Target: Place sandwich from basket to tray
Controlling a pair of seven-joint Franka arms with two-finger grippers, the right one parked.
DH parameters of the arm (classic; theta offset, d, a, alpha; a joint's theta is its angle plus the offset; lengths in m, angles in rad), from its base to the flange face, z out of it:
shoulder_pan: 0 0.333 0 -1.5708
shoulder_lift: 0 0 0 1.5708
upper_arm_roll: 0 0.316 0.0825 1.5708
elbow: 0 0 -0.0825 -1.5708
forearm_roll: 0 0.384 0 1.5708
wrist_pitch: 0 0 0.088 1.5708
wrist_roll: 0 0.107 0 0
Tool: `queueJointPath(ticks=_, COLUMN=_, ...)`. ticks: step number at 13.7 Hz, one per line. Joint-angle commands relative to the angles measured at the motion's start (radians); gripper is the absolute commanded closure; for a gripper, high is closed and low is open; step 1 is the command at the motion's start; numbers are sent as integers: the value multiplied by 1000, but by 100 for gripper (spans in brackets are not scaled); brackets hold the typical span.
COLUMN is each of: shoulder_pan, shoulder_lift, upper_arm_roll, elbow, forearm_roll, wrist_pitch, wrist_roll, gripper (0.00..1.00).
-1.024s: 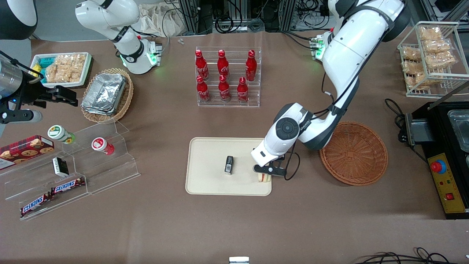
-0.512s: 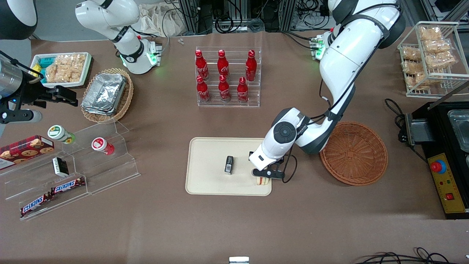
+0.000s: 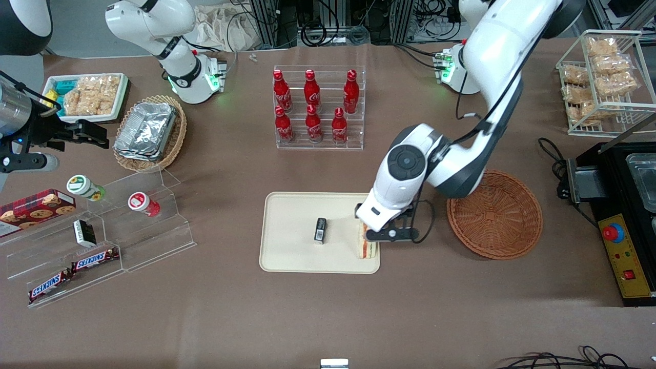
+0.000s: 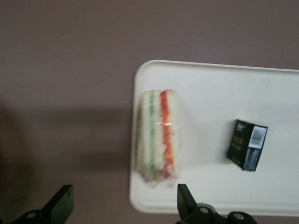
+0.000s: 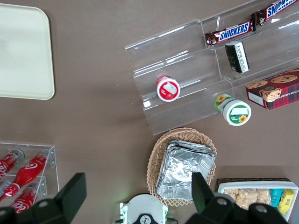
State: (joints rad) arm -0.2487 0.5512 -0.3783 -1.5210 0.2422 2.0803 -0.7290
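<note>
Currently observed, item by item:

Sandwich [image 4: 158, 135]: one triangular wedge of pale bread in clear wrap, with red, orange and green filling stripes along its cut edge. It lies on the tray, at the tray's edge toward the working arm's end of the table and close to the corner nearest the front camera.

Tray [image 3: 292, 220]: one flat rectangular cream tray with rounded corners and a low rim, smooth surface.

Small box [image 3: 320, 230]: one dark rectangular packet with a barcode, on the tray, apart from the sandwich.

Basket [image 3: 495, 214]: one round, shallow, reddish-brown woven wicker basket, near the tray toward the working arm's end. Nothing shows inside it.

Gripper [image 4: 122, 206]: two black fingers [image 4: 62, 201] spread wide, holding nothing. It hangs above the sandwich; in the wrist view the sandwich sits between the lines of the two fingers, clear of both.

Table [image 3: 328, 312]: matte brown covering.

Bottles [image 3: 312, 105]: six red bottles standing in one clear plastic rack, farther from the front camera than the tray.

Tan basket [image 3: 149, 133]: one lighter wicker basket holding stacked silver foil trays, toward the parked arm's end.

Clear stepped shelf [image 3: 128, 225]: carries two round tubs, two Snickers bars, one cookie box and one small dark packet.
</note>
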Motion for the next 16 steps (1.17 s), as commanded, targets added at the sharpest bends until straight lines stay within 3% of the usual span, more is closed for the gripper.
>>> queueJointPath(ticks=1, shoulder_pan=64, shoulder_lift=-135, upper_arm_roll=2, elbow=-31, forearm_roll=-78, wrist_pitch=-133, wrist_roll=119, gripper=0)
queueJointPath(ticks=5, shoulder_pan=250, shoulder_lift=-284, upper_arm_roll=2, elbow=-33, forearm_roll=-225, wrist_pitch=-349, wrist_roll=405, gripper=0)
queueJointPath(ticks=9, shoulder_pan=368, shoulder_lift=-407, upper_arm_roll=10, elbow=-48, forearm_roll=-273, wrist_pitch=-509, wrist_roll=520, gripper=0)
queueJointPath(ticks=13, shoulder_pan=315, shoulder_lift=-603, upper_arm_roll=160, elbow=-218, forearm_roll=-268, wrist_pitch=-491, wrist_roll=557, gripper=0)
queueJointPath(ticks=16, shoulder_pan=221, shoulder_lift=-625, upper_arm_roll=254, elbow=-217, forearm_roll=-256, wrist_pitch=-491, wrist_roll=557, gripper=0)
